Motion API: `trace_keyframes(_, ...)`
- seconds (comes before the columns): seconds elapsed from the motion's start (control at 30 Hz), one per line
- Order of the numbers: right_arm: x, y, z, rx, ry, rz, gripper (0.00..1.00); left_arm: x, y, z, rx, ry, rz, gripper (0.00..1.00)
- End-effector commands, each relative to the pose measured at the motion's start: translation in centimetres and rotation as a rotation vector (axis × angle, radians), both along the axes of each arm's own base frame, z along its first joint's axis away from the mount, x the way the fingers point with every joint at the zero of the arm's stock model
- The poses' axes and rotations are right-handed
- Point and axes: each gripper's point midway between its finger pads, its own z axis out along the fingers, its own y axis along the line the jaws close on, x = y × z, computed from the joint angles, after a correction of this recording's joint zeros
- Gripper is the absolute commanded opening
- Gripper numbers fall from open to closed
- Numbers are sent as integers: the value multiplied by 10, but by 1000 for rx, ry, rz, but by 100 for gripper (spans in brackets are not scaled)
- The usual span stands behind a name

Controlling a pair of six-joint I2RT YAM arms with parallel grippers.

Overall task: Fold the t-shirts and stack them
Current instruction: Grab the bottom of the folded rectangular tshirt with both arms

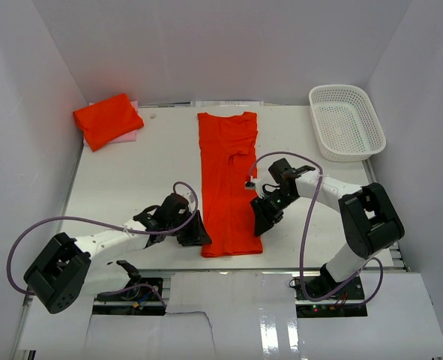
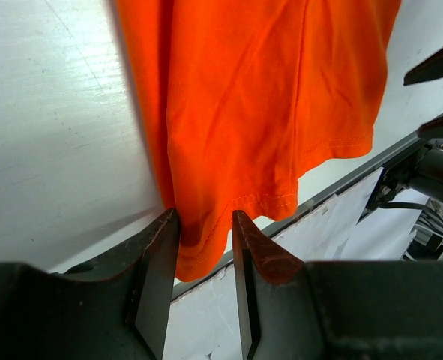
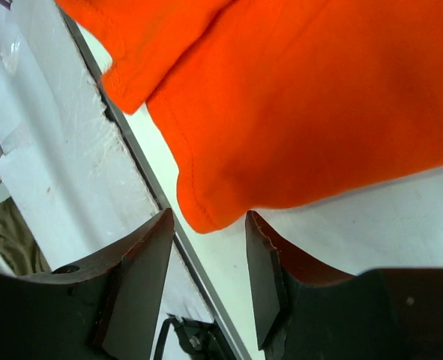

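Left pincer (image 2: 204, 214), half open, straddles the near-left hem corner of the long t-shirt (image 1: 227, 187) (cloth brushes both fingers). Right pincer (image 3: 208, 214), half open, brackets its near-right corner without contact. Farther back on the worktop (image 1: 146, 176), far left, lie two folded t-shirts (image 1: 107, 120).

T-shirts: three (long t-shirt (image 1: 228, 184), two folded t-shirts (image 1: 107, 120)). Basket (image 1: 346, 121): one. Arms: two (left arm (image 1: 105, 241), right arm (image 1: 330, 191)).

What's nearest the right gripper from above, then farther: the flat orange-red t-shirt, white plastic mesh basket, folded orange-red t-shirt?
1. Flat orange-red t-shirt, middle, beside the right gripper.
2. White plastic mesh basket, far right corner.
3. Folded orange-red t-shirt, far left corner.
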Motion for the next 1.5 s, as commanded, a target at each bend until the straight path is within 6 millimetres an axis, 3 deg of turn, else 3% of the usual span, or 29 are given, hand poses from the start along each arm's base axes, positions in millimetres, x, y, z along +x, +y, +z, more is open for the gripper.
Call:
trace_keyframes(0.0, -20, -7, 1, -2, 83, 22, 49, 0, -3, 1, 13, -6, -11, 45)
trace_keyframes(0.13, -25, -2, 6, 34, 128, 11, 47, -3, -3, -4, 27, 4, -13, 45)
trace_keyframes(0.23, -27, -2, -1, 1, 182, -33, 40, -6, -2, -6, 35, 16, -11, 45)
trace_keyframes(0.43, -40, -5, -10, -22, 229, -131, 40, -11, 3, -13, 51, 43, 1, 45)
trace_keyframes(0.5, -41, -4, -9, -8, 223, -144, 47, -12, 4, -15, 56, 49, 1, 45)
trace_keyframes(0.57, -47, -1, -6, 33, 251, -135, 47, -12, 3, -14, 54, 49, 2, 45)
trace_keyframes(0.6, -49, 1, -5, 48, 274, -132, 55, -11, 3, -14, 55, 49, 4, 45)
trace_keyframes(0.87, -59, 0, -18, 25, 395, -132, 56, -8, 1, -13, 61, 49, 15, 45)
trace_keyframes(1.47, -36, -26, -41, -71, 400, -271, 54, -9, 3, -16, 74, 52, 16, 45)
